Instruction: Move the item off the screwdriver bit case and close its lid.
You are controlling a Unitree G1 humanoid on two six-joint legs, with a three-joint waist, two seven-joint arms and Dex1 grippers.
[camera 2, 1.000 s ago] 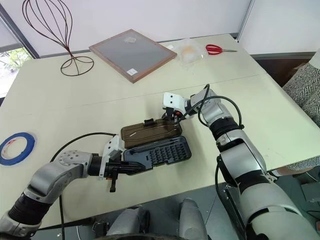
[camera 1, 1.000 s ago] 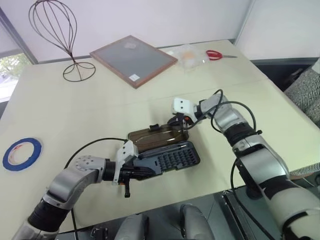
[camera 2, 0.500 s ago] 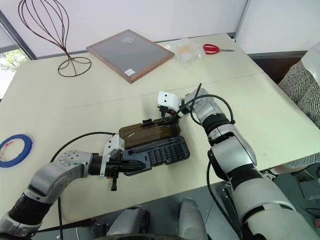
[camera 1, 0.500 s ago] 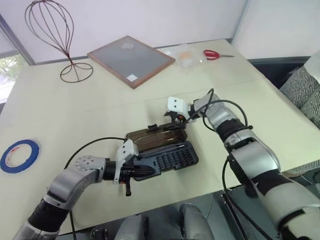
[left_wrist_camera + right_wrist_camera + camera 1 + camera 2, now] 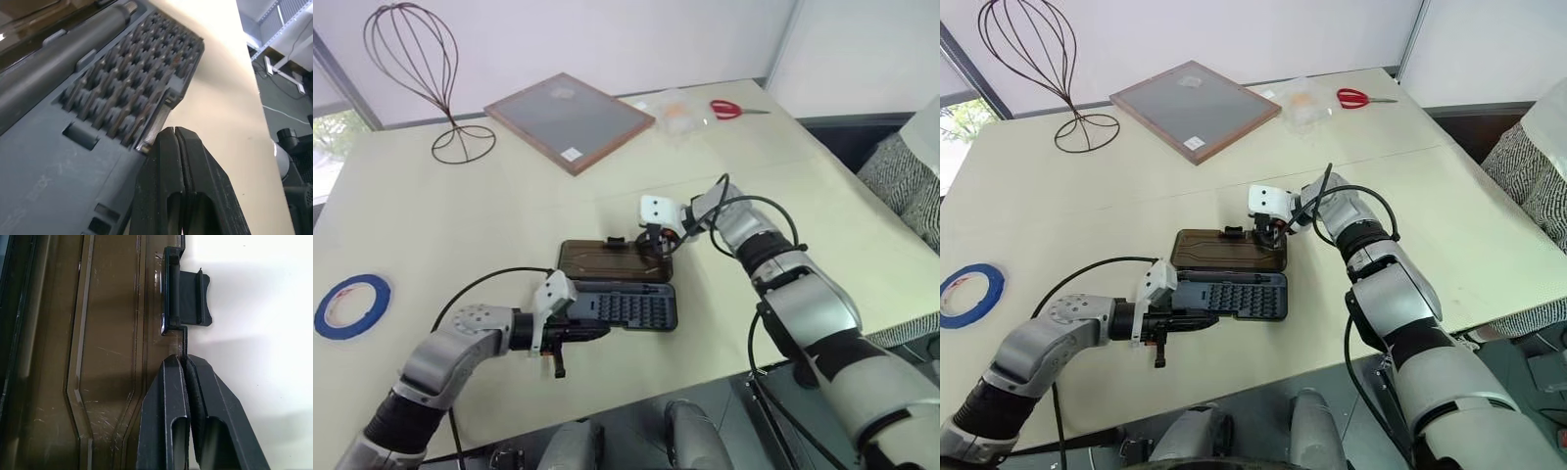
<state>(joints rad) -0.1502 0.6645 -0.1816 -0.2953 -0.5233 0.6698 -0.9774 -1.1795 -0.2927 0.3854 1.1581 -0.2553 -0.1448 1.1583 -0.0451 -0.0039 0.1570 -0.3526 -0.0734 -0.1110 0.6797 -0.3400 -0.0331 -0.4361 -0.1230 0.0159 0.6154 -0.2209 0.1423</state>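
The screwdriver bit case lies open on the table in front of me, with its dark grey tray (image 5: 625, 305) of bits nearest me. Behind the tray, the smoky-brown lid (image 5: 607, 260) lies flat. My right gripper (image 5: 185, 360) is shut on the lid's thin far rim, right beside the black latch (image 5: 190, 298). My left gripper (image 5: 175, 131) is shut, empty, with its tips against the tray's near edge. The item, a blue tape roll (image 5: 352, 305), lies flat on the table far to the left, well apart from the case.
At the back of the table stand a wire head form (image 5: 416, 69), a wood-framed grey board (image 5: 570, 116), a clear plastic bag (image 5: 677, 108) and red scissors (image 5: 732, 108). The table's front edge runs just below the tray.
The case has swung round and now lies squarer across the table, its right end nearer the middle. My right gripper followed the lid's far edge slightly left. The left arm has barely moved.
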